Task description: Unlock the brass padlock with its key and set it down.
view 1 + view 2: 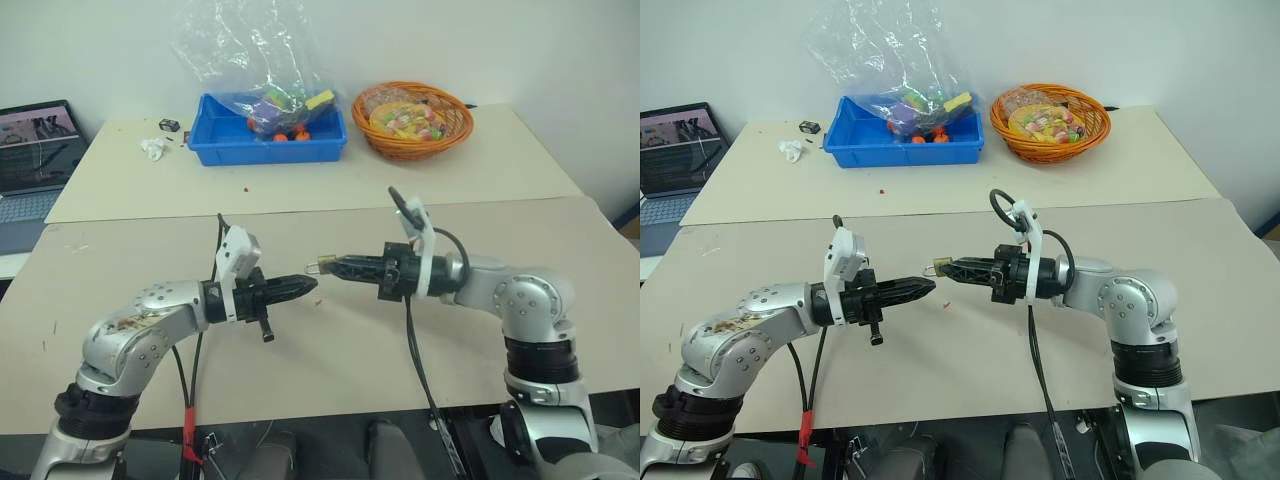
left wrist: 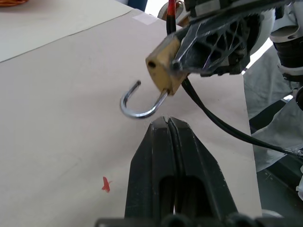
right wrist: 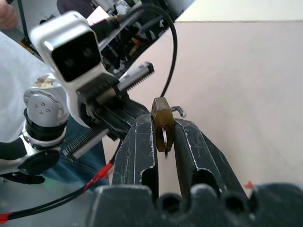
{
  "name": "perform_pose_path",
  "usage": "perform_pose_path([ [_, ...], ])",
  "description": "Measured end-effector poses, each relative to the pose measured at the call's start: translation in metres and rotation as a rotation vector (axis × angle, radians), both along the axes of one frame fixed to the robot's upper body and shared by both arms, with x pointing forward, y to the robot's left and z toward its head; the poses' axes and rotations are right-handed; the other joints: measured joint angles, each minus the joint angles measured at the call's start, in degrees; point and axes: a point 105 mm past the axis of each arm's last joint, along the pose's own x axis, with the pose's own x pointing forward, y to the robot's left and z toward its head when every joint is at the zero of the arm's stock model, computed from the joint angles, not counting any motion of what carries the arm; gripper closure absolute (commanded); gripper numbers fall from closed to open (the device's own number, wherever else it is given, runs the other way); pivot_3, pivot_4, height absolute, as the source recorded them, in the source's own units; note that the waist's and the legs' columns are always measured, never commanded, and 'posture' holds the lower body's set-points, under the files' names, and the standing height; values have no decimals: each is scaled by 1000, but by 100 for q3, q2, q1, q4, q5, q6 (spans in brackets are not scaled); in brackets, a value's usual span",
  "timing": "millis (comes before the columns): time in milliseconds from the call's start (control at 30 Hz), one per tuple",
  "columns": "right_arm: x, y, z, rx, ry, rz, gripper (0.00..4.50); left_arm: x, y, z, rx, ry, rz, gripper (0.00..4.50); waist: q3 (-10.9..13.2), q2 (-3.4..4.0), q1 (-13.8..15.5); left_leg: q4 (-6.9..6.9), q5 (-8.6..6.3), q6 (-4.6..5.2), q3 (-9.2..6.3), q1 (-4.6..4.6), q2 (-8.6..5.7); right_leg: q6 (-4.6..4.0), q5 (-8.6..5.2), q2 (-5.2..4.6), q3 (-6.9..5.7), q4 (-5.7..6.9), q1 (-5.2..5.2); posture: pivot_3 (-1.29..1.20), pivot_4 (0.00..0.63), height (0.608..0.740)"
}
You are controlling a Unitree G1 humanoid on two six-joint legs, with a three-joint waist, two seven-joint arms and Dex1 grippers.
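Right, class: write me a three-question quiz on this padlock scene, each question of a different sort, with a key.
1. True or false: the shackle of the brass padlock is swung open.
2. Which hand holds the padlock?
A. the left hand
B. the right hand
C. neither; it lies on the table
3. Fill in: at the far end of the table, to the right of the blue bin, stands an orange ____.

Key
1. True; one end hangs free of the body.
2. B; the body is pinched between its fingers.
3. basket.
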Motion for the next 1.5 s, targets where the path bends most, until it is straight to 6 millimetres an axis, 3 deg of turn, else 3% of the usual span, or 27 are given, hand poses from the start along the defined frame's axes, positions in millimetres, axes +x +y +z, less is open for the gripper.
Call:
perform_pose_path([
  [267,-2,-3,0,-10,4,4,4359,0,0,0,0,1,0,4426,0,0,-4,0,0,0,0,1,0,0,0,0,0,0,0,0,150,740],
  [567,18,-15,-19,-45,82,-92,4359,-1,0,-2,0,8,2,4426,0,0,-4,0,0,0,2,-1,0,0,0,-1,1,2,0,0,150,740],
  [933,-12,-18,-16,-32,25,59,4359,3,1,0,-13,2,29,4426,0,-1,-5,1,0,0,4,1,1,0,0,-1,1,-1,1,0,150,740],
  [1500,-19,-5,-17,-32,15,115,4359,4,-1,1,-26,-2,28,4426,1,-1,1,1,0,0,4,1,1,-1,0,-1,1,-1,0,0,150,740],
])
